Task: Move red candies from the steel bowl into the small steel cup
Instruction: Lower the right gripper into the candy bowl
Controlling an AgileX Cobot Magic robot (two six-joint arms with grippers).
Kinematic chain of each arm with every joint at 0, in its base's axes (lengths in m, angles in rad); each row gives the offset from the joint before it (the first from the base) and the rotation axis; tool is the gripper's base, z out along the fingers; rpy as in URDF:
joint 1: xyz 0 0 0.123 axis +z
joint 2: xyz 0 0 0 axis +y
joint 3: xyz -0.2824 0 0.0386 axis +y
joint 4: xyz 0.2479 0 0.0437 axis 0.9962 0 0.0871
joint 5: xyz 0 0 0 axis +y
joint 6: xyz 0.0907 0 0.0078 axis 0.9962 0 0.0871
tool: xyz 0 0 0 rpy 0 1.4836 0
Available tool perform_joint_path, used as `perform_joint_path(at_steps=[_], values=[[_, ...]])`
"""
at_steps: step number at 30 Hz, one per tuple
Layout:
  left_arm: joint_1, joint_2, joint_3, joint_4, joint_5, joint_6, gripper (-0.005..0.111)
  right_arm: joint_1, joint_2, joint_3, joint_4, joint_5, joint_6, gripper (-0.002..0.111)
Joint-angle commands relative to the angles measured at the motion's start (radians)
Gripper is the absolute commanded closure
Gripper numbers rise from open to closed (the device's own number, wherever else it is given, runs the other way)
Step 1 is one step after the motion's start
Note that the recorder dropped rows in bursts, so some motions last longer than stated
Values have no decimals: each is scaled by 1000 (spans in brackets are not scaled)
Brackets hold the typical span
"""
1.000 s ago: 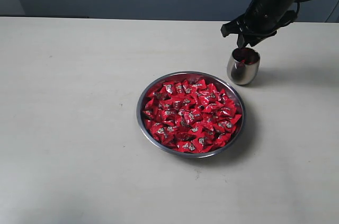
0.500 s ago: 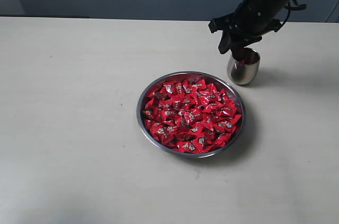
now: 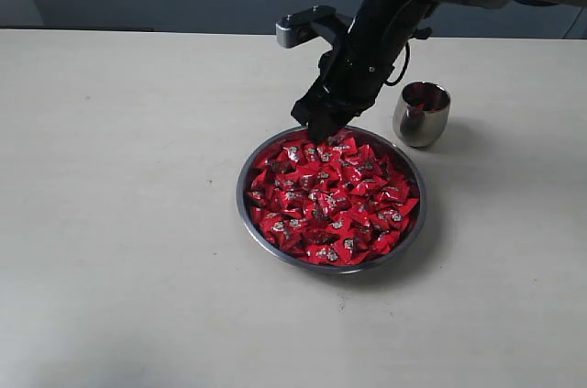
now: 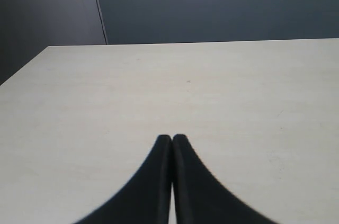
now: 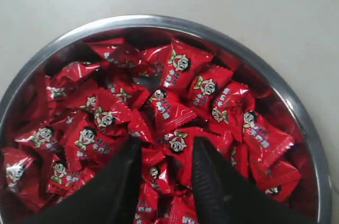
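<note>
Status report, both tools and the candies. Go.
Left tool shut, over table. Right tool open, low over red candies in steel bowl, nothing gripped yet. Small steel cup shows red inside. Nothing in the way.

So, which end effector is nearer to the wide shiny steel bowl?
Right. The right end effector hangs open just above the wide shiny steel bowl, over its red-wrapped candies. The left end effector sits shut over the pale table, with no bowl in its view.
</note>
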Motion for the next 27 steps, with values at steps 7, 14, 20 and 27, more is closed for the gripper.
perform_joint_path(at_steps=[7, 14, 20, 27], values=[[-10, -4, 4, 6, -2, -3, 106, 2, 42, -1, 62, 4, -54, 76], [-10, -4, 4, 6, -2, -3, 106, 2, 43, -1, 73, 14, -81, 76], [-10, -4, 4, 6, -2, -3, 106, 2, 51, -1, 82, -4, -83, 76], [-10, -4, 4, 6, -2, -3, 106, 2, 88, -1, 92, -4, -83, 76]])
